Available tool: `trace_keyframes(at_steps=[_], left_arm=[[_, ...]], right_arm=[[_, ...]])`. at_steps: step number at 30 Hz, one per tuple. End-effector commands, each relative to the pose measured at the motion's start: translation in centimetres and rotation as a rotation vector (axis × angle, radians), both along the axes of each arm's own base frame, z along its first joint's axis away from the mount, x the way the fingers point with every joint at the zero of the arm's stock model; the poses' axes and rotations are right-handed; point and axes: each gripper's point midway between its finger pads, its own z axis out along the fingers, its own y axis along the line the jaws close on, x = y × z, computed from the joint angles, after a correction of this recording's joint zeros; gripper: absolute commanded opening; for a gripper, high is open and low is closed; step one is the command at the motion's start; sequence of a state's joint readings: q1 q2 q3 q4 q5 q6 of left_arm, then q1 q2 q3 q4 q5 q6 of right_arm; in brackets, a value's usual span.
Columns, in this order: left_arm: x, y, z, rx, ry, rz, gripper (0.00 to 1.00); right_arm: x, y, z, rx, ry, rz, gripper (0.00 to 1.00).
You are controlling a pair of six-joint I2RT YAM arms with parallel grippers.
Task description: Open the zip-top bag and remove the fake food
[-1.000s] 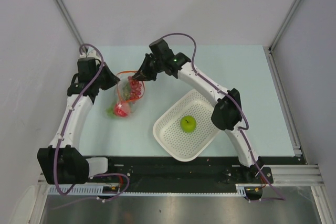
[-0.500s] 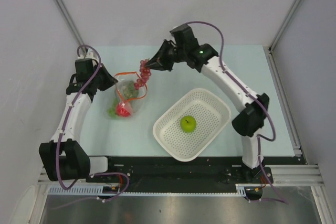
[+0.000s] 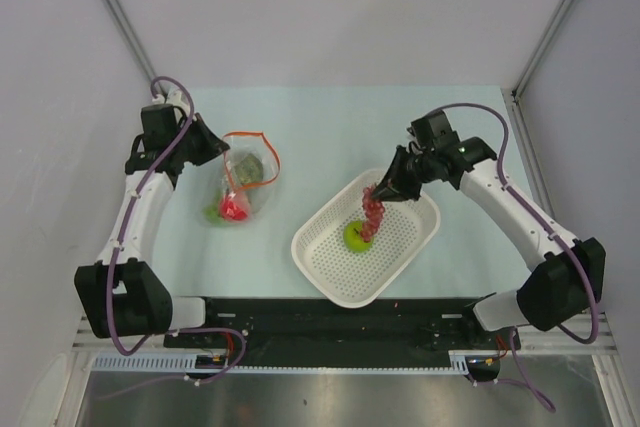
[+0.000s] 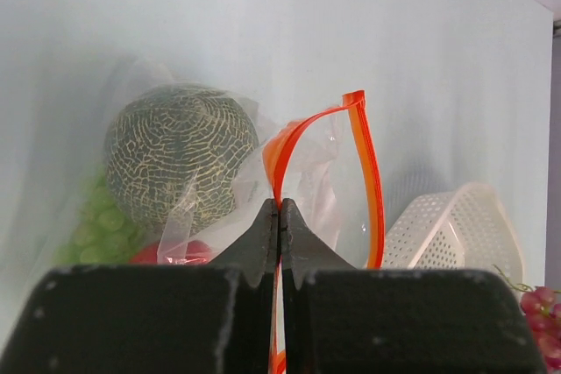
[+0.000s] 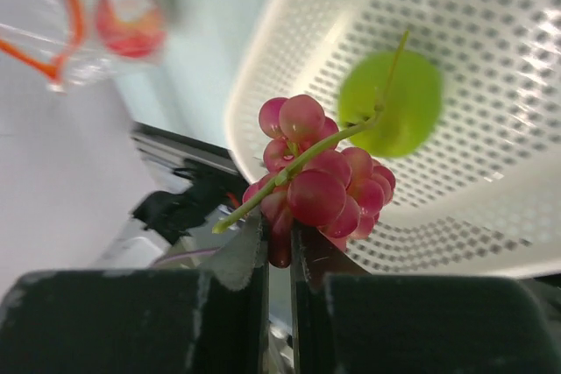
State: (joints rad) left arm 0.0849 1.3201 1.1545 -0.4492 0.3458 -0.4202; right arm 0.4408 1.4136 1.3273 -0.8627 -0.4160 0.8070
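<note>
- Basket (image 3: 335,282), white, perforated, sits nearest the arm bases on the table (image 3: 330,127). The green apple (image 3: 358,237) lies inside it.
- Right hand (image 3: 385,190) hangs over the basket's far side. Its fingers are pinched almost together on the stem end of the grape bunch (image 3: 372,212). Wrist view confirms the grip: bunch (image 5: 316,177) held above the apple (image 5: 390,102).
- Grape bunch hangs from the hand, long axis roughly vertical, free end down toward the apple. I cannot tell whether it touches.
- Step in hand, as I judge it: unloading the bag piece by piece, with the grapes now at the drop.
- Next move calls for spreading the right fingers so the bunch falls inside the rim, then going to the bag for another piece.
- Zip-top bag (image 3: 240,182) lies further out, left of the basket and well apart from it. Mouth open and facing the far edge, closed bottom toward the arms, long axis near to far.
- Left hand (image 4: 279,216) is fully closed on the orange zip strip (image 4: 364,172), holding the mouth up.
- Left in the bag: a netted round piece (image 4: 180,155), a bunch of green grapes and a red piece (image 3: 233,209).
</note>
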Motion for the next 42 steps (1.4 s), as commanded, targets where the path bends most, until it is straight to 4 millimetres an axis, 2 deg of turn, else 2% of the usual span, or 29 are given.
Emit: trace_keyframes(at_steps=[1, 5, 6, 8, 11, 12, 14, 18, 19, 21, 22, 23, 25, 26, 27, 28, 29, 30, 31, 32, 33, 34, 35, 36, 37, 39, 40, 42], left_arm=[[0.3, -0.1, 2.8, 0.020, -0.091, -0.042, 0.00], [-0.2, -0.1, 2.7, 0.033, -0.086, -0.051, 0.00], [-0.3, -0.1, 2.7, 0.034, -0.085, -0.052, 0.00], [-0.5, -0.1, 2.7, 0.034, -0.084, -0.053, 0.00], [-0.7, -0.2, 2.7, 0.031, -0.086, -0.057, 0.00], [-0.7, -0.3, 2.6, 0.031, -0.086, -0.059, 0.00], [-0.8, -0.4, 2.6, 0.018, -0.087, -0.061, 0.00], [-1.1, -0.9, 2.9, 0.001, -0.102, -0.078, 0.00], [-1.2, -1.0, 3.1, 0.000, -0.108, -0.082, 0.00], [-1.3, -1.1, 3.5, -0.008, -0.118, -0.092, 0.00], [-1.4, -1.2, 3.7, -0.009, -0.123, -0.097, 0.00], [-1.5, -1.4, 4.0, -0.014, -0.131, -0.105, 0.00], [-1.7, -1.4, 4.2, -0.013, -0.138, -0.107, 0.00], [-1.7, -1.5, 4.3, -0.016, -0.143, -0.112, 0.00], [-1.8, -1.7, 4.2, -0.021, -0.142, -0.116, 0.00], [-1.8, -1.7, 4.2, -0.023, -0.146, -0.118, 0.00], [-1.8, -1.7, 4.3, -0.026, -0.150, -0.118, 0.00], [-1.9, -1.9, 4.1, -0.031, -0.150, -0.125, 0.00], [-1.9, -1.9, 4.2, -0.031, -0.151, -0.125, 0.00], [-1.9, -1.9, 4.2, -0.031, -0.157, -0.126, 0.00], [-1.9, -1.9, 4.1, -0.029, -0.156, -0.126, 0.00], [-1.9, -1.9, 4.2, -0.031, -0.161, -0.130, 0.00], [-1.9, -2.0, 4.1, -0.032, -0.160, -0.133, 0.00], [-1.8, -2.0, 4.4, -0.034, -0.167, -0.138, 0.00], [-1.8, -2.1, 4.4, -0.036, -0.169, -0.141, 0.00], [-1.7, -2.1, 4.9, -0.035, -0.183, -0.139, 0.00], [-1.8, -2.1, 5.3, -0.036, -0.192, -0.138, 0.00], [-2.0, -2.3, 5.9, -0.045, -0.208, -0.140, 0.00]], right_arm=[[-1.7, -3.3, -1.6, -0.077, -0.012, 0.006, 0.10], [-1.6, -4.8, -4.1, -0.143, 0.004, 0.002, 0.16], [-1.6, -5.1, -4.6, -0.158, 0.012, 0.001, 0.24], [-1.6, -5.3, -5.4, -0.182, 0.026, 0.012, 0.36], [-1.9, -5.5, -5.8, -0.206, 0.027, 0.028, 0.70], [-2.0, -5.4, -5.7, -0.212, 0.020, 0.035, 0.76], [-2.0, -5.2, -5.4, -0.204, 0.006, 0.038, 0.79], [-0.9, -3.8, -3.3, -0.156, -0.067, -0.006, 0.78], [-0.4, -2.6, -2.0, -0.129, -0.113, 0.004, 0.77], [0.3, -0.9, -0.6, -0.096, -0.162, 0.015, 0.73], [1.2, 0.4, 1.2, -0.052, -0.211, 0.003, 0.73], [1.2, 2.2, 1.6, -0.033, -0.228, 0.036, 0.70], [2.3, 4.7, 3.3, 0.019, -0.282, 0.032, 0.68], [2.5, 6.5, 5.4, 0.064, -0.326, 0.050, 0.66], [3.1, 8.0, 5.1, 0.076, -0.319, 0.059, 0.66], [3.7, 9.5, 6.3, 0.116, -0.344, 0.059, 0.63], [3.7, 11.3, 8.7, 0.156, -0.389, 0.086, 0.63], [4.8, 13.0, 7.3, 0.128, -0.360, 0.102, 0.63], [5.1, 14.1, 7.5, 0.117, -0.374, 0.130, 0.61], [5.8, 15.8, 10.4, 0.152, -0.429, 0.143, 0.61], [6.0, 17.9, 8.1, 0.126, -0.383, 0.181, 0.60], [6.2, 19.2, 7.6, 0.128, -0.378, 0.201, 0.58], [6.5, 20.5, 9.8, 0.174, -0.411, 0.207, 0.56], [6.4, 21.5, 9.6, 0.181, -0.405, 0.219, 0.54], [7.2, 22.9, 7.5, 0.164, -0.379, 0.228, 0.50], [7.7, 24.3, 7.4, 0.178, -0.374, 0.228, 0.44], [8.0, 25.1, 5.6, 0.173, -0.341, 0.232, 0.35], [7.9, 26.1, 4.5, 0.195, -0.305, 0.237, 0.30]])
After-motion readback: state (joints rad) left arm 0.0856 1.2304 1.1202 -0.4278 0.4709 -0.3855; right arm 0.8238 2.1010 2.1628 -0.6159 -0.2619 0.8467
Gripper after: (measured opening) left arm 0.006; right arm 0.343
